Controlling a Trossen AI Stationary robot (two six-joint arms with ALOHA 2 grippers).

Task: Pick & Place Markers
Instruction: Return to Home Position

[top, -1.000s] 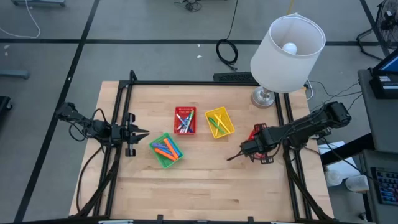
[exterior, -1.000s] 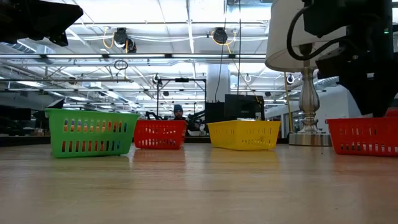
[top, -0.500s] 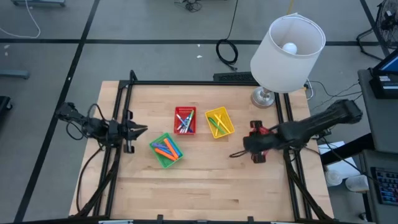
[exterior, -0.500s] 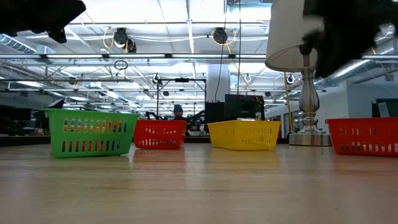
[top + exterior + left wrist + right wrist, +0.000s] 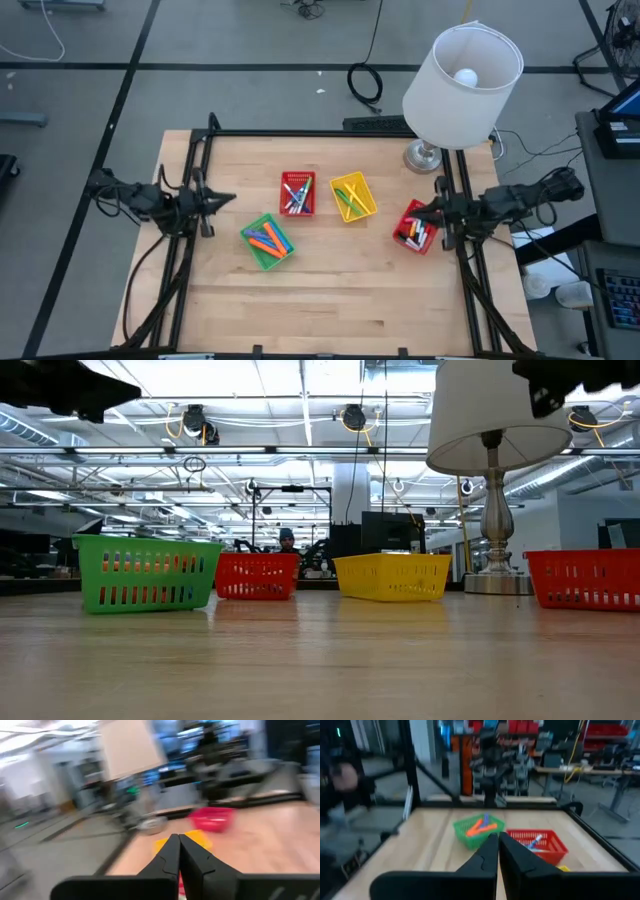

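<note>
The markers lie in four small mesh baskets on the table. Orange and blue ones are in the green basket [image 5: 267, 241], white and blue ones in a red basket [image 5: 297, 193], green and yellow ones in the yellow basket [image 5: 353, 196], and white and red ones in a second red basket [image 5: 415, 228]. My left gripper [image 5: 228, 199] hovers shut near the table's left side, left of the green basket, pointing right. My right gripper [image 5: 425, 212] is shut above the second red basket's far right side, pointing left. Its own view shows its fingers [image 5: 497, 842] closed and holding nothing. The left wrist view shows the same of the left gripper [image 5: 179, 845].
A table lamp with a white shade [image 5: 462, 85] stands at the far right corner, its base [image 5: 424, 157] behind the second red basket. A black frame rail [image 5: 330, 133] borders the table. Bare wood lies along the near half [image 5: 340, 300].
My right gripper has drawn back toward the table's right edge and risen, uncovering the second red basket it stood over. My left gripper has shifted slightly toward the far-left. Both have just closed from slightly open. The baskets and markers have not moved.
</note>
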